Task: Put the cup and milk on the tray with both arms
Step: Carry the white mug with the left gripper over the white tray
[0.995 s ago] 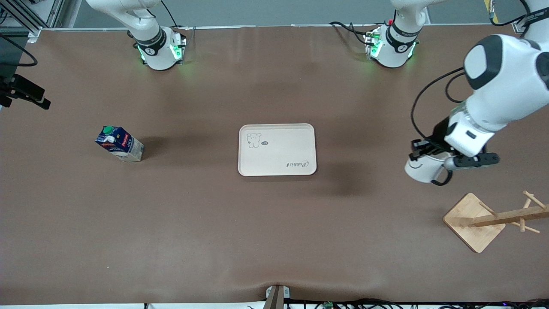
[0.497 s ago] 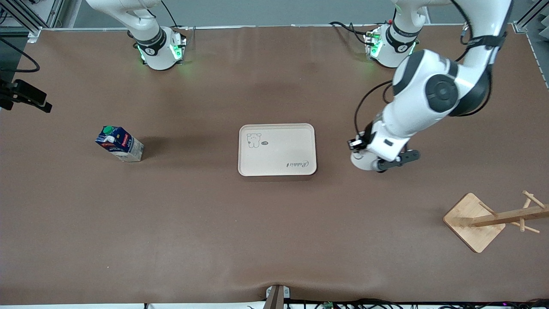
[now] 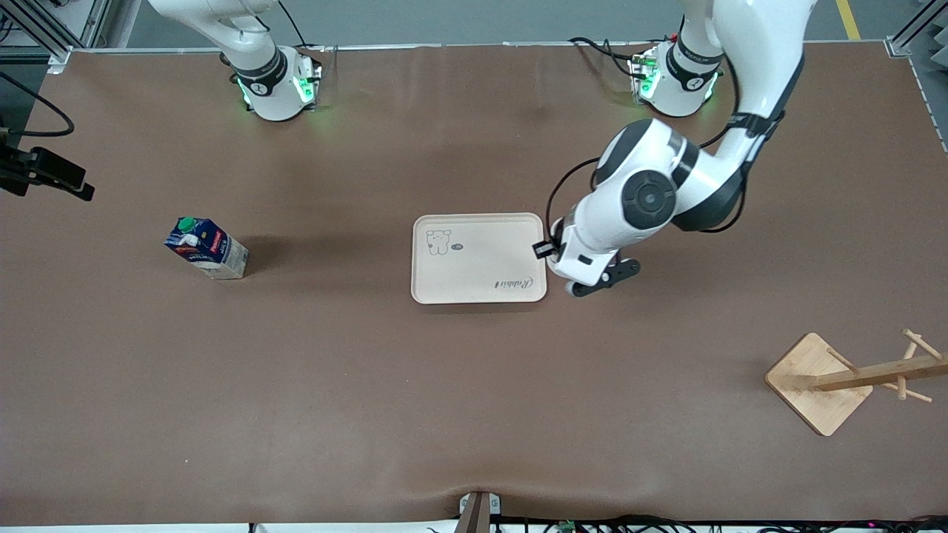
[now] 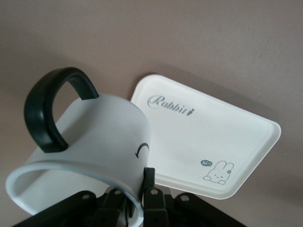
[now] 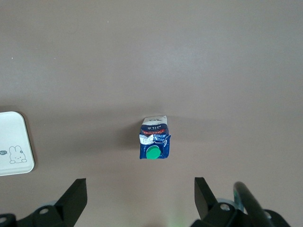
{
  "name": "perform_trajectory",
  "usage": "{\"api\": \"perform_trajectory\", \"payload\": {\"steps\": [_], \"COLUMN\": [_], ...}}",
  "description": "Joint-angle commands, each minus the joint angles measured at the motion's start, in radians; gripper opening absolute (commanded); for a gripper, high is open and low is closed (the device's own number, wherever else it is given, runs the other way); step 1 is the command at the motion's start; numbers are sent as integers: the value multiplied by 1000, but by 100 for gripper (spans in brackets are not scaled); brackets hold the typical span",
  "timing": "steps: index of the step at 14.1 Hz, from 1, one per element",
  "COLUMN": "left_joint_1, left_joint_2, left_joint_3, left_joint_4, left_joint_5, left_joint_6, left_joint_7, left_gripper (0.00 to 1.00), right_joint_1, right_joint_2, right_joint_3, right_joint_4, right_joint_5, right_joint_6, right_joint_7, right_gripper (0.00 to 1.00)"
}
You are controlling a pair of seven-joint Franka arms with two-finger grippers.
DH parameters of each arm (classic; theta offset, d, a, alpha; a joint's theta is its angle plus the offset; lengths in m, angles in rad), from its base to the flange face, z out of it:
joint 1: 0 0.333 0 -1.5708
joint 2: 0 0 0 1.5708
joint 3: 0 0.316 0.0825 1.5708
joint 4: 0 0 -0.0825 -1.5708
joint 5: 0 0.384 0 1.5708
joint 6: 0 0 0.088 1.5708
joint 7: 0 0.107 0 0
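Note:
My left gripper (image 3: 548,251) is over the edge of the cream tray (image 3: 481,270) at the left arm's end. In the left wrist view it (image 4: 138,190) is shut on the rim of the white cup (image 4: 94,137), which hangs tilted with its black handle (image 4: 47,113) up; the tray (image 4: 199,142) lies beside it. The wrist hides most of the cup in the front view. The blue and white milk (image 3: 207,248) stands toward the right arm's end. My right gripper (image 5: 139,191) is open and empty, high over the table beside the milk (image 5: 154,142).
A wooden rack (image 3: 818,381) with pegs stands near the front camera at the left arm's end. A black part of the right hand (image 3: 48,174) shows at the view's edge. The tray's corner (image 5: 14,142) shows in the right wrist view.
My left arm has swung the cup from near the wooden rack toward the right arm's end, up to the tray's edge. The right hand has shifted only slightly.

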Motion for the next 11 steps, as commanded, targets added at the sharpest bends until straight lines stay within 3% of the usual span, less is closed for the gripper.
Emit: {"api": "perform_trajectory", "payload": {"steps": [1, 4, 11], "left_joint_1": [-31, -89, -161], "left_joint_2": [110, 184, 250], "left_joint_3": [2, 2, 8], "left_joint_4": [85, 108, 100], "left_joint_5": [-5, -9, 3], "left_joint_6": [-31, -27, 72], "left_joint_7": [-64, -137, -142], "left_gripper": [0, 0, 0], "right_joint_1": [-20, -43, -45], "right_joint_2": [24, 78, 81], "right_joint_3": [4, 4, 4], "right_joint_4": [8, 11, -27], "right_joint_5": [-9, -14, 18], "right_joint_6": [-8, -2, -5], "right_joint_7": [0, -9, 9], "right_gripper": [100, 100, 100]}}
